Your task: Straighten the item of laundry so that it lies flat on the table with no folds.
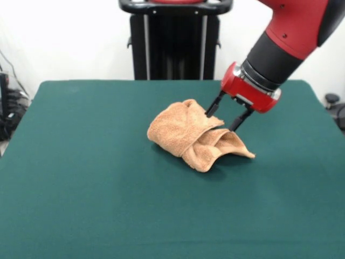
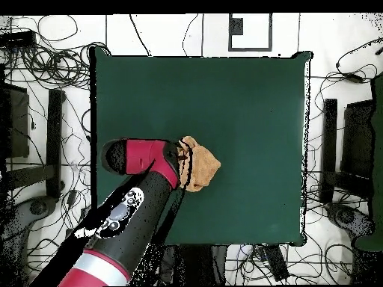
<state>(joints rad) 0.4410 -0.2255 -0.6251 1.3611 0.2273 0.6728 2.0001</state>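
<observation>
Pincer [image 1: 227, 118] is spread open, straddling the bunched towel [image 1: 191, 136] mid-frame on the green bench [image 1: 81, 178]. Grasp stage, I'd say: next, pinch an edge and draw it outward.

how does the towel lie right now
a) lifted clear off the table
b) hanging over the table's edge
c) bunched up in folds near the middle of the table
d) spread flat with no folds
c: the towel sits crumpled in thick folds on the table, well away from every edge, with the open gripper at its top edge.
</observation>
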